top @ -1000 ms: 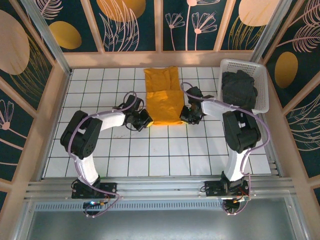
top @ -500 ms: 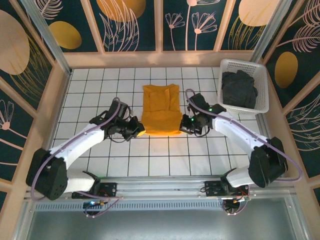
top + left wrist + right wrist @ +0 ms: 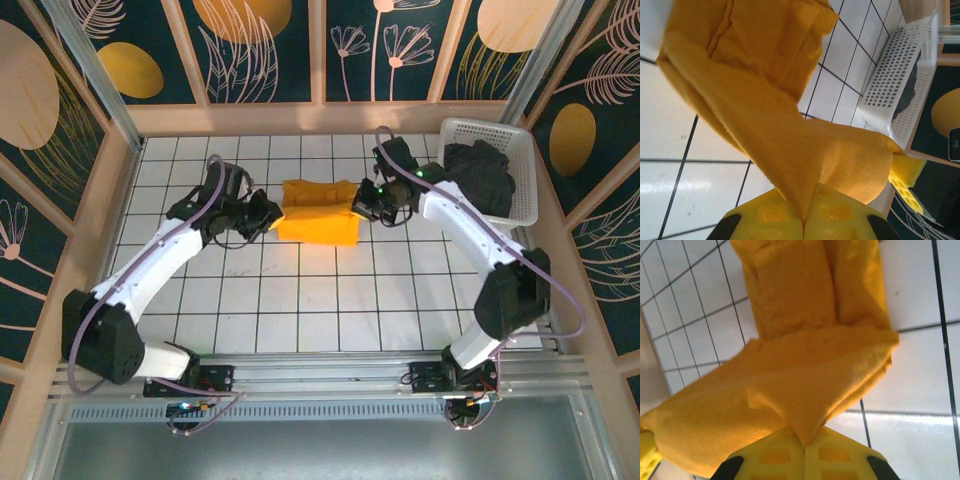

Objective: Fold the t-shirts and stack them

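The mustard t-shirt [image 3: 318, 213] lies partly folded on the white tiled table, its near edge lifted and doubled back over the rest. My left gripper [image 3: 275, 208] is shut on the cloth's left corner, and my right gripper [image 3: 358, 204] is shut on its right corner. In the left wrist view the yellow cloth [image 3: 790, 135] runs into the closed yellow pads [image 3: 760, 215]. The right wrist view has the same cloth [image 3: 790, 390] pinched between closed pads [image 3: 840, 460]. The dark charcoal t-shirt [image 3: 480, 180] sits bunched in the basket.
A white mesh basket [image 3: 525, 175] stands at the table's back right corner, close behind my right arm. Wooden walls frame the tiled table [image 3: 300, 300] on three sides.
Both grippers have carried the shirt's near edge up and away from the arm bases, folding it back over the far half. The shirt now covers less of the table.
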